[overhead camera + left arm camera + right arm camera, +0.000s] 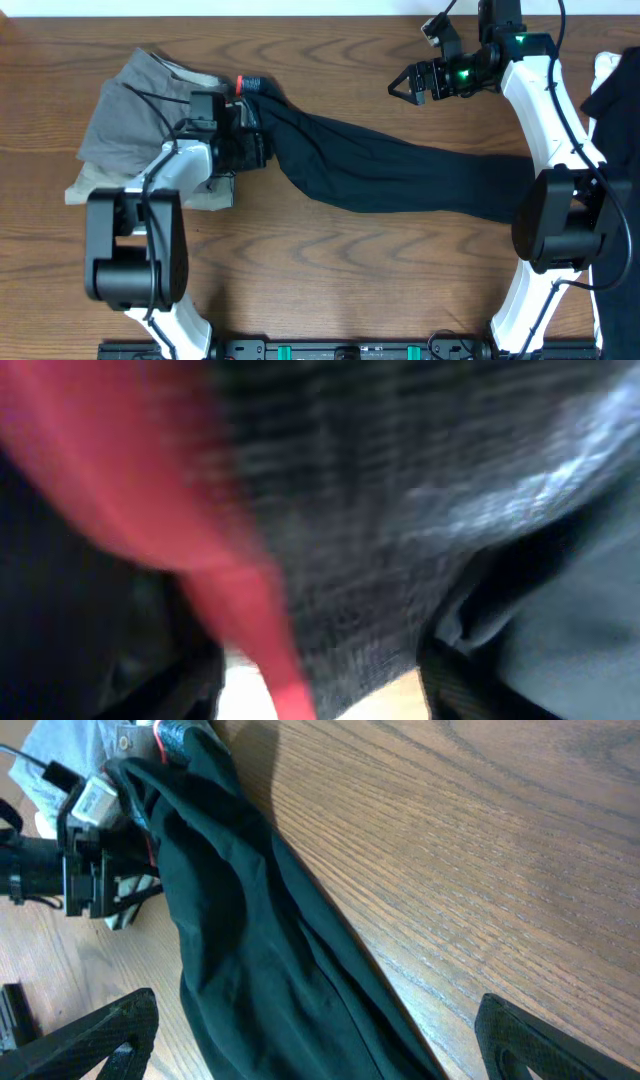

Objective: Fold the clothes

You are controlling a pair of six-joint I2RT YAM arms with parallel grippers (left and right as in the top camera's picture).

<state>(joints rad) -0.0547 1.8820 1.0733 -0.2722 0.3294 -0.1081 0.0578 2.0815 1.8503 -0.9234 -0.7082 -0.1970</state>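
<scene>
The long dark trousers (400, 170) lie stretched across the table from upper left to lower right. Their grey waistband (380, 510) with the coral-red edge (247, 84) is at the left end. My left gripper (245, 135) is closing on the waistband end; the left wrist view is blurred and filled with that fabric. My right gripper (400, 85) is open and empty, above the bare wood beyond the trousers' far edge. In the right wrist view its fingers (320, 1040) straddle the trouser leg (260, 950) from above, not touching it.
Grey shorts (130, 110) lie crumpled at the far left, under and behind the left arm. More dark clothing (615, 90) hangs at the right edge. Bare wooden table (330, 270) lies in front of the trousers.
</scene>
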